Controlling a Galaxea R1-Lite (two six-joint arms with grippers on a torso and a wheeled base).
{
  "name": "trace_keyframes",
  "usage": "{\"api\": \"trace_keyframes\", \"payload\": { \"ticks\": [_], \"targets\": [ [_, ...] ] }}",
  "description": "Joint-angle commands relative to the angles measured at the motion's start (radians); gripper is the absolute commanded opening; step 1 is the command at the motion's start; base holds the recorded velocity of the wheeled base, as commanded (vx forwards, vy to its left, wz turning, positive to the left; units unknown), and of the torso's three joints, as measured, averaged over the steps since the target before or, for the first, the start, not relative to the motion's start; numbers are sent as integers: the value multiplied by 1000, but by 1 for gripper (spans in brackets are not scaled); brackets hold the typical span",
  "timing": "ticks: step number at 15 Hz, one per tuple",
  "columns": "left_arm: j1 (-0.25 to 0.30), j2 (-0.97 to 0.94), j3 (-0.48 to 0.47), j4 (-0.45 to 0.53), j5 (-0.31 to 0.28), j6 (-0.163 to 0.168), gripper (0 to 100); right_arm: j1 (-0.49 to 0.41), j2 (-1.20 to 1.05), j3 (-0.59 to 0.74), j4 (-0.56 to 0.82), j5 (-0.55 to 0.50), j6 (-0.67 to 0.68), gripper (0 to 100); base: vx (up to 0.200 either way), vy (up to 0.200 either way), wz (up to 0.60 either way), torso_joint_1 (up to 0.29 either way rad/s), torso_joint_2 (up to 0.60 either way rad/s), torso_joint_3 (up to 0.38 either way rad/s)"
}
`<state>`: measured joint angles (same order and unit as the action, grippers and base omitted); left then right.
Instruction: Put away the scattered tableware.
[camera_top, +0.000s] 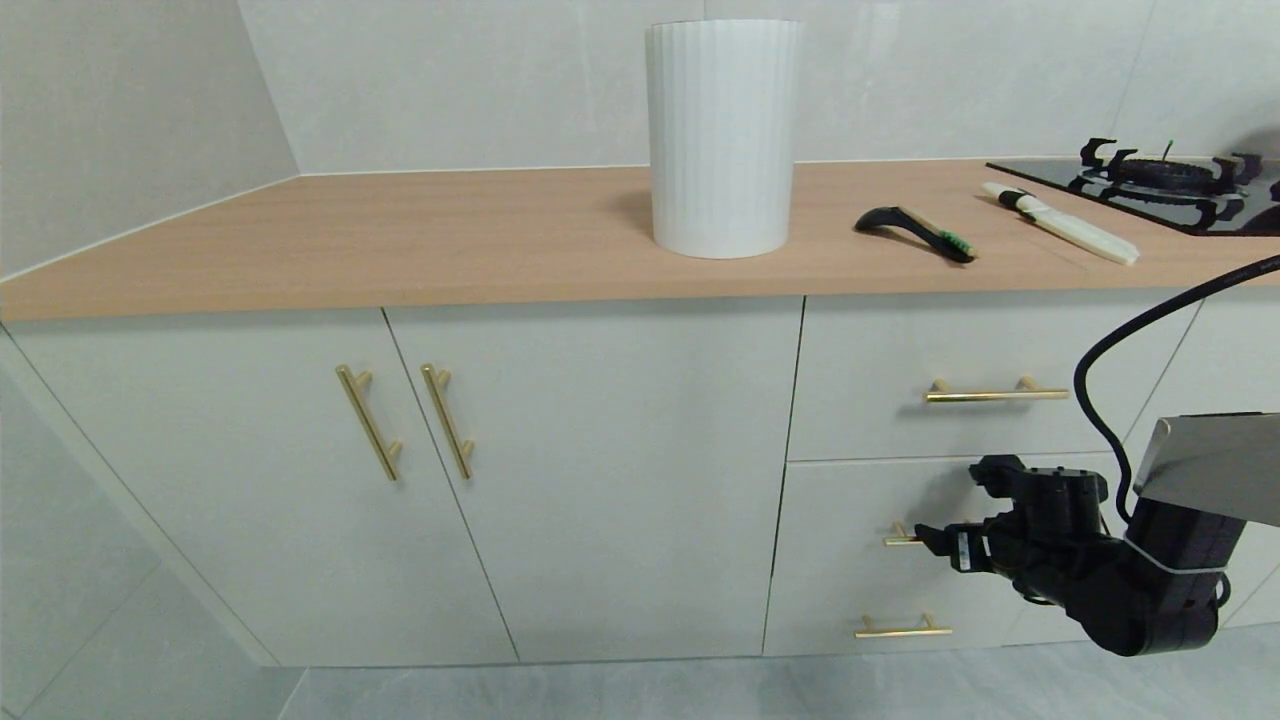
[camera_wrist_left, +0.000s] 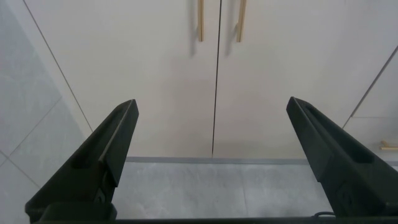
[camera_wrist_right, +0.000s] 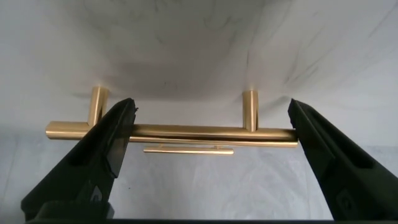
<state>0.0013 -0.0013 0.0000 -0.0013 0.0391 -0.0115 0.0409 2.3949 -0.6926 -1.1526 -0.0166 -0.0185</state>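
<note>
Tableware: a black-handled utensil with a green tip and a white-bladed knife lie loose toward the right end of the wooden tabletop. The utensil is nearer the front edge and the knife sits just beside the black gas hob. Neither is put away yet.
Holder: a tall white ribbed cylinder stands upright mid-tabletop, apart from both pieces (possibly where they belong, though I cannot tell).
Right hand: the right hand is spread wide, level with the brass bar handle of the middle drawer. Its fingers are open at the bar, gripping nothing.
Why there: the fingers bracket the bar, so the likely step is closing on it to pull the drawer out as a place for the tableware (a judgement).
Left hand: the left hand is also spread and empty. It is held low before the pale cupboard doors, touching nothing, probably kept out of the way.
</note>
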Motion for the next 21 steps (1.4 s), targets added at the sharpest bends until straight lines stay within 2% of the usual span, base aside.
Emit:
{"api": "trace_keyframes", "payload": {
  "ticks": [1, 7, 13, 18, 21],
  "targets": [
    [-1, 1, 0, 0, 1, -1, 100, -1, 3, 16, 4, 1, -15, 100, 0, 0, 0, 0, 0, 0],
    [0, 1, 0, 0, 1, -1, 100, -3, -3, 34, 4, 1, -18, 100, 0, 0, 0, 0, 0, 0],
    [-1, 1, 0, 0, 1, -1, 100, 2, -117, 153, 4, 17, -17, 100, 0, 0, 0, 0, 0, 0],
    [-1, 1, 0, 0, 1, -1, 100, 4, -349, 242, 24, 66, -17, 100, 0, 0, 0, 0, 0, 0],
    [0, 1, 0, 0, 1, -1, 100, 22, -597, 234, 251, 90, -15, 100, 0, 0, 0, 0, 0, 0]
  ]
}}
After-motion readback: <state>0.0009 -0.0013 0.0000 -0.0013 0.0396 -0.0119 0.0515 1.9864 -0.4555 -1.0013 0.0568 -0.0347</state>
